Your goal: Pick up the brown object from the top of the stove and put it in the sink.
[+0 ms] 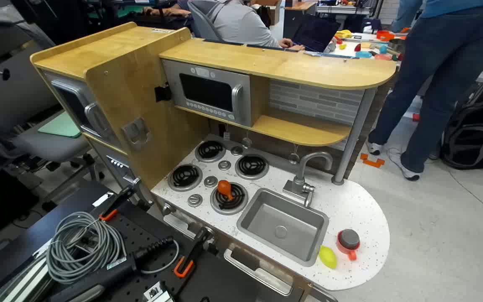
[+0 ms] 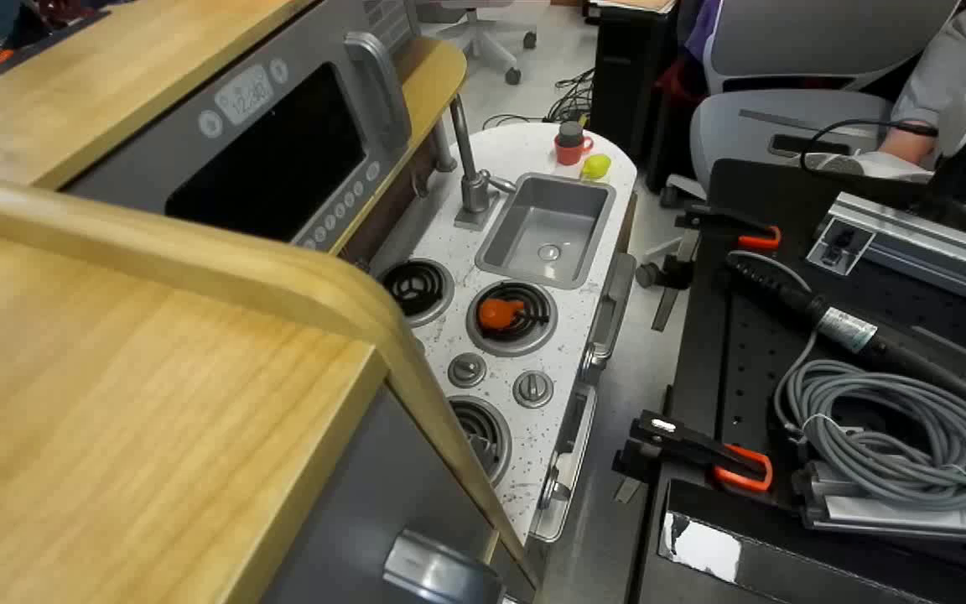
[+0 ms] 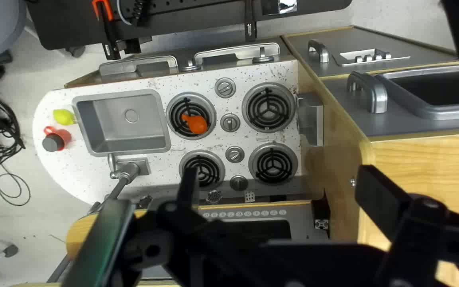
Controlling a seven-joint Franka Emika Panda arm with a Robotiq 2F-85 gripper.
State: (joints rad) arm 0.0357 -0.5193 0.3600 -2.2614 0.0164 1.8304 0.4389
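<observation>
The brown object (image 1: 225,188) is a small rounded orange-brown lump with a narrower end. It lies on a front burner of the stove (image 1: 251,166), the burner closest to the sink. It also shows in an exterior view (image 2: 499,314) and in the wrist view (image 3: 197,124). The sink (image 1: 266,220) is a grey rectangular basin beside that burner, with nothing in it; it also shows in the wrist view (image 3: 112,115). My gripper (image 3: 281,185) is open with nothing between its fingers. It is high above the toy kitchen, apart from the brown object. It is at the top left edge of one exterior view and out of view in the other.
The curved faucet (image 1: 302,170) rises behind the sink. The microwave (image 1: 206,92) and wooden shelf (image 1: 292,63) overhang the back burners. A tall wooden cabinet (image 1: 149,100) borders the stove. A red cup (image 1: 347,247) and yellow-green fruit (image 1: 328,257) stand past the sink. A black table (image 2: 718,369) faces the front.
</observation>
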